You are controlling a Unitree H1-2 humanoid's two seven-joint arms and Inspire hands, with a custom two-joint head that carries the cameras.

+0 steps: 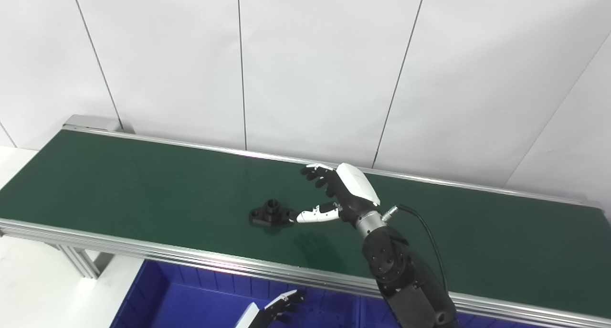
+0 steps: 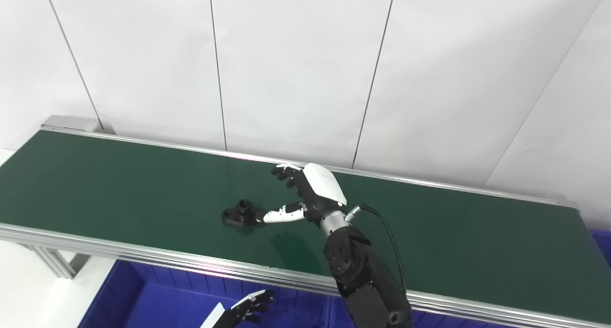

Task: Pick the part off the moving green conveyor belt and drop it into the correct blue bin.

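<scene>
While the part sits on the belt around the middle of its width, roughly mid-length, the right hand is out over the belt just right of it, so I'd call this the reach/intercept step, grasp not made yet. The hand is spread wide and holds nothing: fingers arch above and beyond the part, thumb points left, low, with its tip right at the part's right end. Can't tell if it's actually touching.

Next move, as I see it: bring the fingers down and over the part, then close against the thumb. The belt is moving per the task, so timing matters and the hand probably has to track the part as it closes. Travel direction isn't readable from here.

The part is black, small and low: a flat base with lugs sticking out either side and a short round boss upright in the middle. It's dark on dark green, low contrast. Looks rigid. The boss is likely the easiest thing to pinch.

The left hand is low at the bottom edge over the bin, fingers loosely apart, nothing in it, waiting. The bin is below the belt's front rail, only partly in view.
</scene>
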